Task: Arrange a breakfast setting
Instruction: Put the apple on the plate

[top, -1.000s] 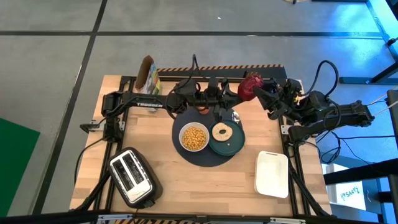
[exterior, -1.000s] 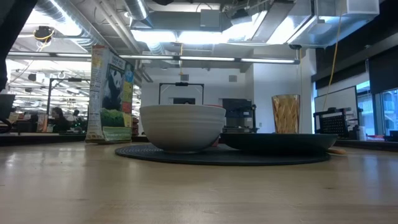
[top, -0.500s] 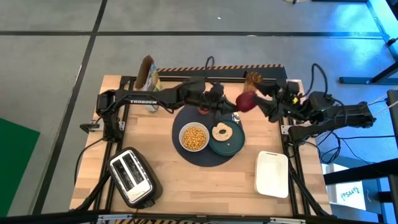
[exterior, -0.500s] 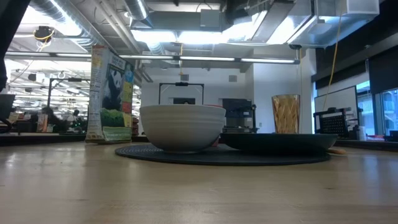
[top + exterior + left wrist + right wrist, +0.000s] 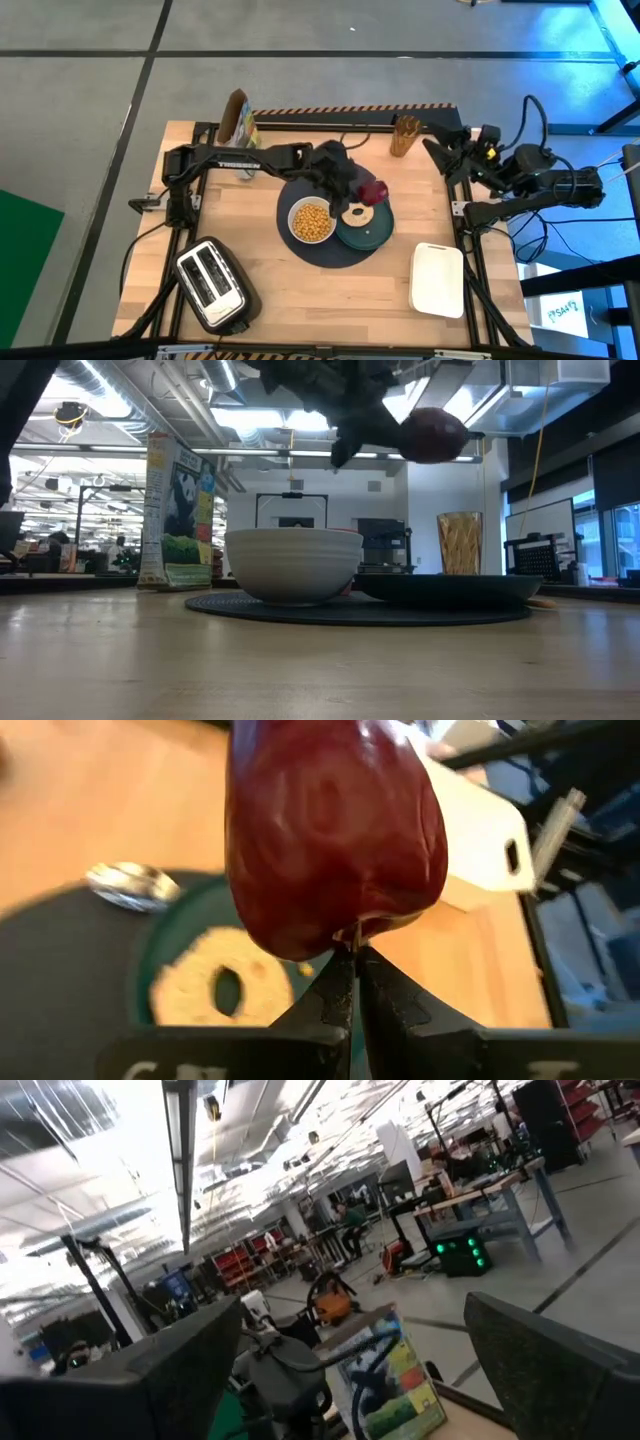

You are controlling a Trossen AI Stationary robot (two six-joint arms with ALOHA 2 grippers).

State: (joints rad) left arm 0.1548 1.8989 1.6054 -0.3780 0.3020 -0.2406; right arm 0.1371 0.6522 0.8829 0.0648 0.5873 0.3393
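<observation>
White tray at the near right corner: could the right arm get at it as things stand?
Probably yes. The right pincer is open and empty at the table's far right edge, and the white tray lies bare on that same side. The left pincer holds the dark-red fruit over the teal plate, clear of that path.

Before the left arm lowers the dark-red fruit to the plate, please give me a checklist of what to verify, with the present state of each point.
1. Left gripper holds the dark-red fruit by its stem, fingertips pinched: ok.
2. Fruit hangs above the teal plate, clear of it in the low view: ok.
3. Free place on the plate beside the toasted ring: ok.
4. Right gripper drawn back to the table's far right edge, open: ok.
5. White bowl with yellow cereal sits on the mat: ok.
6. Firmness of the stem hold: cannot tell.
</observation>
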